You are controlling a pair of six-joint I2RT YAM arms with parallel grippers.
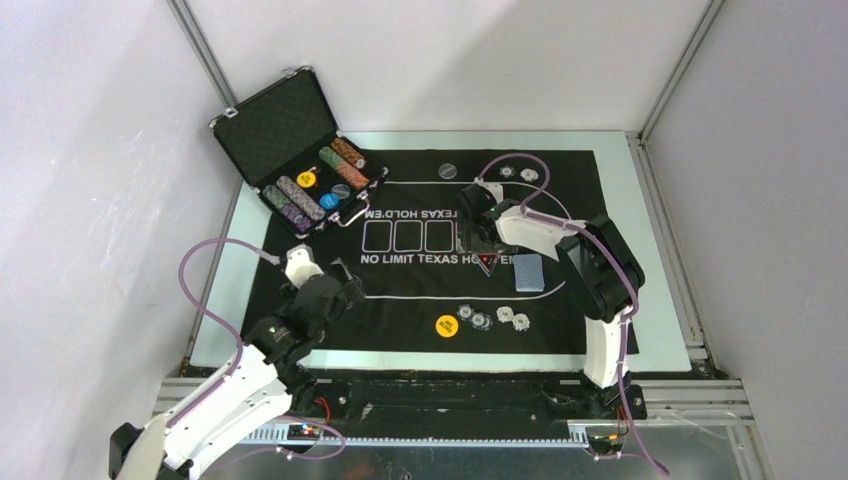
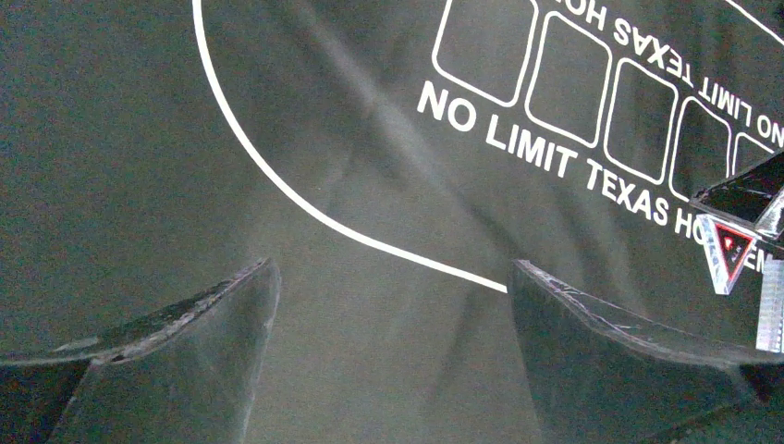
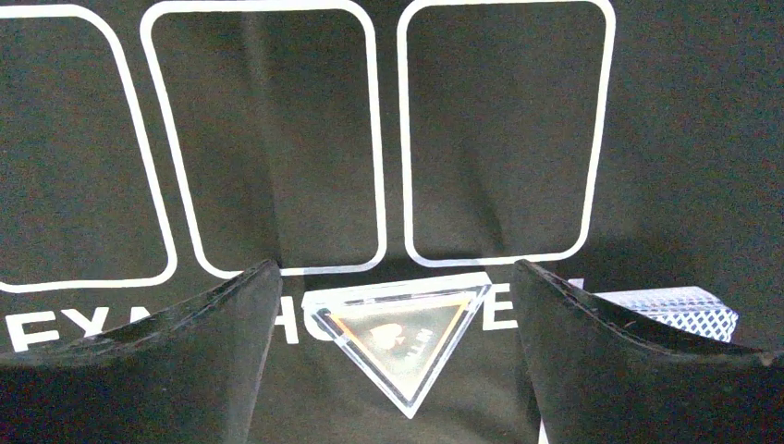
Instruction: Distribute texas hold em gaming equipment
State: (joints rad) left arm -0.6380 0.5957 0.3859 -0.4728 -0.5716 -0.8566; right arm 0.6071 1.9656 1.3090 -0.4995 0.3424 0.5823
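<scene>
right gripper [image 3: 396, 268] spread wide over glossy triangle marker [image 3: 404, 347]; left gripper [image 2: 393, 264] spread wide

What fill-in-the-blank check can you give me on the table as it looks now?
1. The open right gripper frames a red-black marker shaped like a ____.
2. The large round disc by the near edge of the black lettered mat is coloured ____.
3. The black metal-edged case has its lid standing ____.
Missing words: triangle; yellow; open.
</scene>
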